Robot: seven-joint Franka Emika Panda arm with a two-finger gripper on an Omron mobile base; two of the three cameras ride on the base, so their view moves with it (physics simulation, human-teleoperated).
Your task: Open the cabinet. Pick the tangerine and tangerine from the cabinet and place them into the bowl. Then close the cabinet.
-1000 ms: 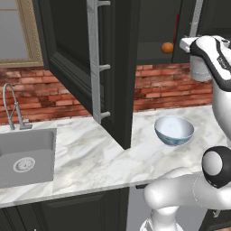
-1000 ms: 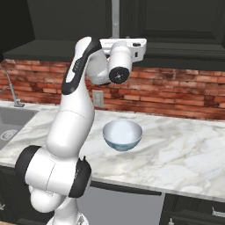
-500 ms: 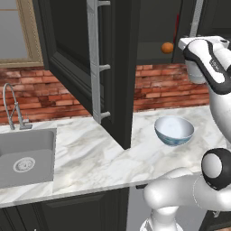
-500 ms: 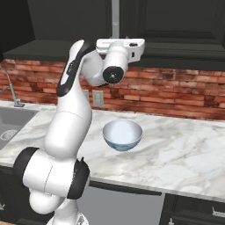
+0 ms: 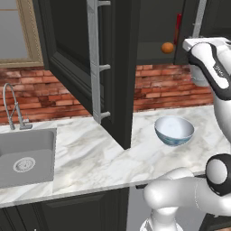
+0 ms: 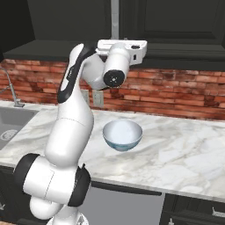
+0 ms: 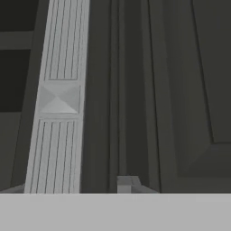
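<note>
Right-hand cabinet (image 5: 212,18) handle (image 7: 57,99) upright, just left of tool (image 7: 76,187) centreline; tool narrowing, grasp indeterminable; tangerine (image 5: 167,48) beyond.

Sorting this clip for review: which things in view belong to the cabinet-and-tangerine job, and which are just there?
Part of the job:
cabinet, left door swung open
tangerine on the cabinet shelf
bowl on the counter, nothing in it
gripper close to a silver handle

Just there:
sink
faucet
red carton
wall outlet
</note>
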